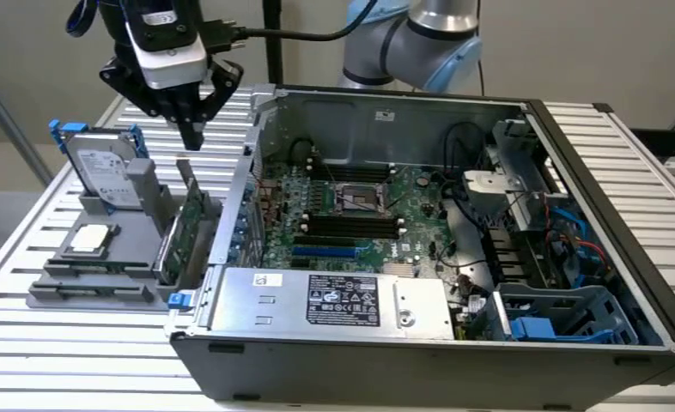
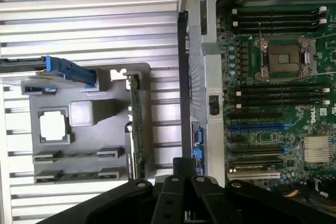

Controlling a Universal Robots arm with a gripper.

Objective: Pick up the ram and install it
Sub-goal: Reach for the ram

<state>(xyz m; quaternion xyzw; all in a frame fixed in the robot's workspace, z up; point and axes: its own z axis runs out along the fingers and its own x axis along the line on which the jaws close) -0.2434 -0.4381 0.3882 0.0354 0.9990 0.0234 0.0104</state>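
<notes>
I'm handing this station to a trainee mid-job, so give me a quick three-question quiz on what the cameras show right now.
1. True or false: the gripper holds the ram.
2. What lies flat on the gray holder beside the upright hard drive? A) processor chip B) fan C) screwdriver
3. Fill in: in the exterior view, the holder sits on the computer case's ____ side.
Key: 1 false; 2 A; 3 left.

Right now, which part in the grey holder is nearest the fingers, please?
The upright green expansion card, just below the fingers; hard drive and processor sit farther.
</notes>
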